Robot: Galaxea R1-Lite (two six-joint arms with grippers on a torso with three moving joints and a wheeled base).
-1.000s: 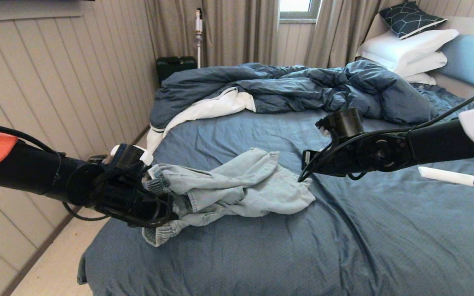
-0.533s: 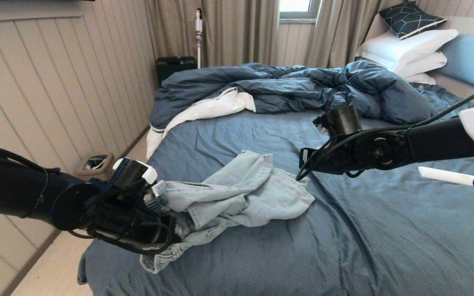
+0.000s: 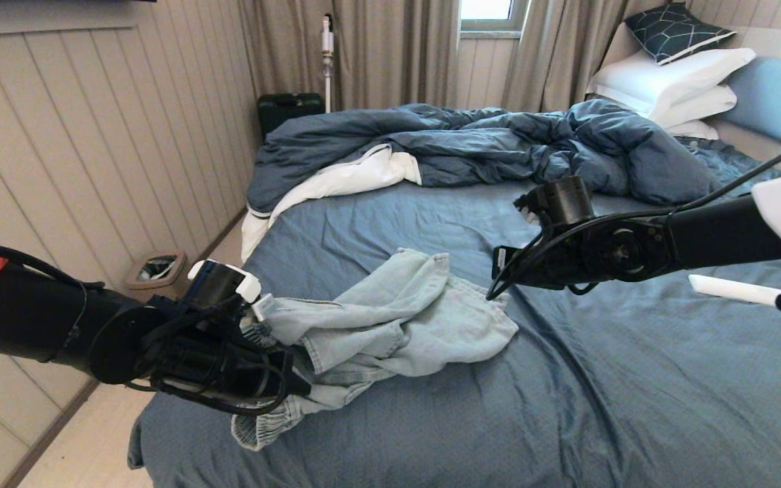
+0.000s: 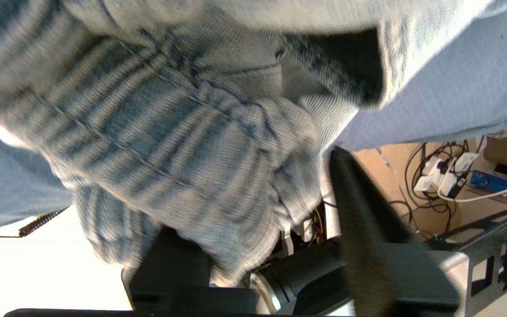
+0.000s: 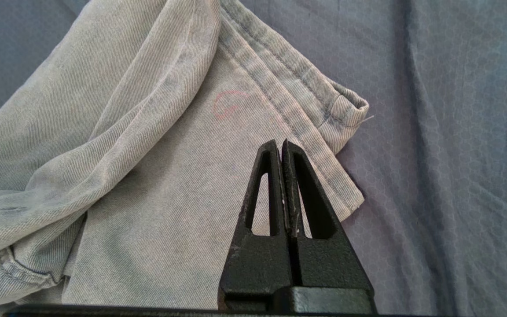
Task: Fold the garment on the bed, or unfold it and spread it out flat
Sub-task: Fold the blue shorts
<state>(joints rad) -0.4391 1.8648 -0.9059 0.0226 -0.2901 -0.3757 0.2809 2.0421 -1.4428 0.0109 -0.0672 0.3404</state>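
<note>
bed | garment bunched | left pincer buried in waistband, state unclear | right pincer together above hem

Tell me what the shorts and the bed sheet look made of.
The garment: looks like light washed denim, matte, with visible diagonal twill lines, double-stitched hems and a gathered elastic waistband. The bed sheet: slate-blue woven cloth, matte, soft creases and a faint honeycomb pattern; probably cotton or a blend, hard to tell.
</note>
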